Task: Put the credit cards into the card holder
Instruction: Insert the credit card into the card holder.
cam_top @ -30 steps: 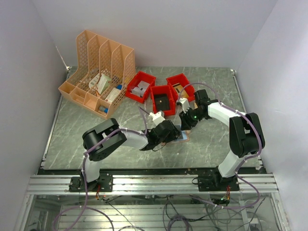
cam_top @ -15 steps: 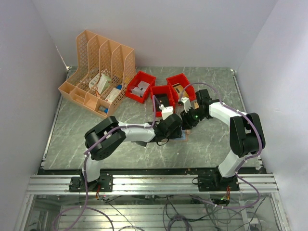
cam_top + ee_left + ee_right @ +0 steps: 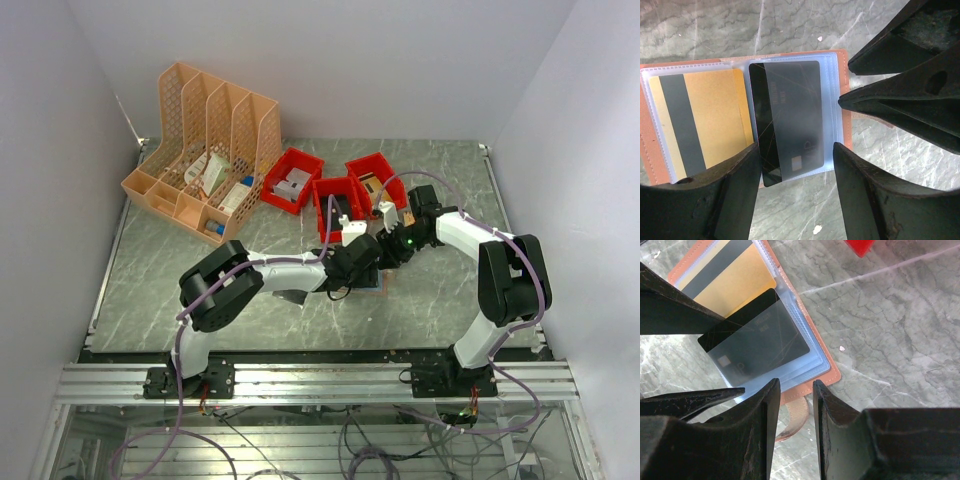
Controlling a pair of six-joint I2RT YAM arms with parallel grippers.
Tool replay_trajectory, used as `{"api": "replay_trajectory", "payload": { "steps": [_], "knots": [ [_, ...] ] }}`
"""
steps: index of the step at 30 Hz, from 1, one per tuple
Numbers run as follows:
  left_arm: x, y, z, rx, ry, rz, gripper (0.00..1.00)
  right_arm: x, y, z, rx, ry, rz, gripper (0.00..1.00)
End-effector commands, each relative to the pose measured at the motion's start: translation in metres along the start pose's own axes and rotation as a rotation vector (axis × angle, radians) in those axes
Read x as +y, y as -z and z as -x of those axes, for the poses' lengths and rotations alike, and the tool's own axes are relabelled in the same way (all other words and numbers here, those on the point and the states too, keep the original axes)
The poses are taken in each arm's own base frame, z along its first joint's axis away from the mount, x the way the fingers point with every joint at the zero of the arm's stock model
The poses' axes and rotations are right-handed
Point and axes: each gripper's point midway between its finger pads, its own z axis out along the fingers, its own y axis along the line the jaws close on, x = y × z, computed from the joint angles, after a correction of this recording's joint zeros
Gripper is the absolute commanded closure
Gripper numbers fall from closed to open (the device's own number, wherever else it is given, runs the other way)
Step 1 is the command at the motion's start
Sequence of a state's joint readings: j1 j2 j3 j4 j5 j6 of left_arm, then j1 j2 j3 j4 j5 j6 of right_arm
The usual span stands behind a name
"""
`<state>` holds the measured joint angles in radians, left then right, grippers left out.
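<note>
1. The table [image 3: 150, 290] is carrying one file rack, three bins, one card holder and two cards
2. The orange file rack [image 3: 215, 120] is standing at the far left, and its low front compartments are holding a few pale and blue packets, too small to name
3. Three red bins are sitting beside it: the left bin [image 3: 275, 195] is holding something grey and white, the middle bin [image 3: 318, 205] something dark that the left arm is half hiding, and the right bin [image 3: 372, 158] something brown
4. The card holder [image 3: 830, 371] is lying open on the table just in front of the bins, and from above the arms are hiding nearly all of it
5. The gold card [image 3: 715, 115] is sitting mostly inside one clear sleeve, while the black card [image 3: 790, 120] is sitting partly in the next, with its long side next to the gold card sticking out
6. The left gripper [image 3: 795, 150] is hanging wide, with one finger on each side of the black card's lower end and gripping nothing
7. The right gripper [image 3: 795, 385] is showing a narrow gap over the holder's edge and strap, and I cannot tell whether it is pinching them
</note>
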<state>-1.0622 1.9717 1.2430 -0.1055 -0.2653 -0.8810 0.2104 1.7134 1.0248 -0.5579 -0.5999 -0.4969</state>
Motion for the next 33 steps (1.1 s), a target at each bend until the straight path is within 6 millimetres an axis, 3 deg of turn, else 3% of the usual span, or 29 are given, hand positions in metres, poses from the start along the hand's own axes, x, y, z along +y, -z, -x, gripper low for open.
{"api": "replay_trajectory", "payload": {
  "steps": [1, 12, 25, 33],
  "knots": [
    [0.003, 0.007, 0.001, 0.012, -0.058, 0.026, 0.3, 0.001, 0.001, 0.001, -0.013, -0.011, 0.014, 0.67],
    [-0.002, 0.016, 0.009, 0.001, -0.109, 0.028, 0.24, 0.004, 0.0, 0.001, -0.016, -0.016, 0.03, 0.67],
    [-0.006, 0.024, 0.017, -0.051, -0.227, 0.084, 0.24, 0.005, 0.0, 0.0, -0.016, -0.015, 0.035, 0.67],
    [-0.01, 0.041, 0.031, -0.136, -0.215, 0.057, 0.28, 0.01, 0.002, 0.003, -0.031, 0.008, 0.07, 0.67]
  ]
}}
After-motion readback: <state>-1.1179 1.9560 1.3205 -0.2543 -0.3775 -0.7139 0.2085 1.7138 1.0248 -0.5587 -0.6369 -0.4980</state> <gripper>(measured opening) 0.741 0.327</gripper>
